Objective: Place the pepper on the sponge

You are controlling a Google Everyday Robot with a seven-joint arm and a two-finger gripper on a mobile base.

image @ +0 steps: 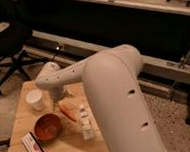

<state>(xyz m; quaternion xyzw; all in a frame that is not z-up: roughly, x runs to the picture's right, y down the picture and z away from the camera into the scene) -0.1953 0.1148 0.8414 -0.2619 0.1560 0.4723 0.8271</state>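
Observation:
The pepper, a slender orange piece, lies on the wooden table between the orange-red bowl and the small bottle. My gripper hangs at the end of the white arm, just above and to the left of the pepper, beside the white cup. The sponge is hidden behind the arm's bulky link, which covers the right side of the table.
A white cup stands at the table's left. An orange-red bowl sits in front of it, with a dark packet near the front edge. A small bottle stands right of the pepper. An office chair is at the far left.

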